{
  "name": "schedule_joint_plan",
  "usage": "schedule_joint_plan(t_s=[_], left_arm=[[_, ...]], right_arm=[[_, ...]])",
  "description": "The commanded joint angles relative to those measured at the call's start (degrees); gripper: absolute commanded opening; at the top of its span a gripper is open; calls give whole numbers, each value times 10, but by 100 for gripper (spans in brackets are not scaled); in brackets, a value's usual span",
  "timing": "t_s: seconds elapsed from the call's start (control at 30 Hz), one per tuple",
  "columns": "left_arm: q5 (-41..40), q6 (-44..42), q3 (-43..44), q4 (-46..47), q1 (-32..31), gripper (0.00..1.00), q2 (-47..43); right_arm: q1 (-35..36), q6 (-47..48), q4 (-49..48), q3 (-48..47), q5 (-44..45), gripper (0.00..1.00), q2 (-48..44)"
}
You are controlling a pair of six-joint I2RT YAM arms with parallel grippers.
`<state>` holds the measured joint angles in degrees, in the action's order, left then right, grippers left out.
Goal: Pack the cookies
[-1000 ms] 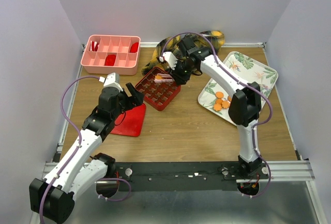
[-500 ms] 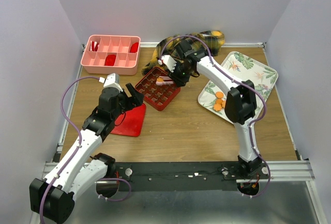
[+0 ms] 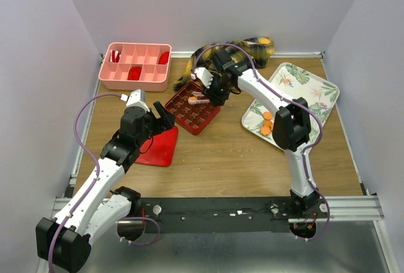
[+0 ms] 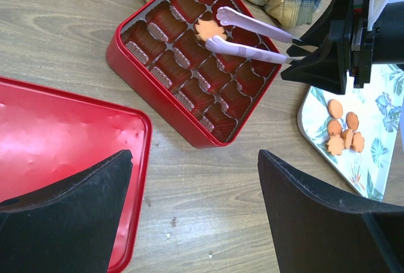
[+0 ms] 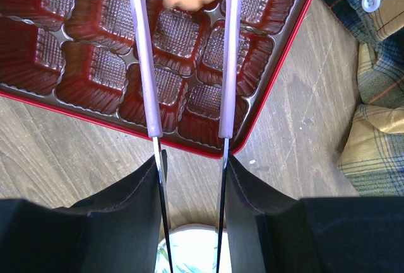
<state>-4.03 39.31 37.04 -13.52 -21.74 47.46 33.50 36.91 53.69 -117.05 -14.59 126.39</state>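
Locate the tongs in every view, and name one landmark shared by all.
Top external: tongs just above centre, over the red box.
Left wrist: tongs upper middle, reaching in from the right.
Right wrist: tongs centre, running bottom to top.
Shared landmark: the red box.

Bright even light, foreground perhaps soft

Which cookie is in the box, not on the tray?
The cookie in a cell of the red gridded box, between the tips of the tongs held by the right gripper. The other cookies lie clustered on the leaf-patterned tray.
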Motion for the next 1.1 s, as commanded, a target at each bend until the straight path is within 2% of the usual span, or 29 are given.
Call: schedule_joint_plan(t_s=[0.0, 0.57, 1.07], left_arm=[[-12, 2, -3, -5, 4, 91, -2], [-12, -1, 2, -12, 4, 90, -4], [-16, -2, 11, -31, 4, 91, -6]], right_arm=[[6, -5, -10, -21, 5, 47, 10], [6, -16, -22, -34, 19, 43, 10], [6, -10, -28, -50, 41, 33, 45]])
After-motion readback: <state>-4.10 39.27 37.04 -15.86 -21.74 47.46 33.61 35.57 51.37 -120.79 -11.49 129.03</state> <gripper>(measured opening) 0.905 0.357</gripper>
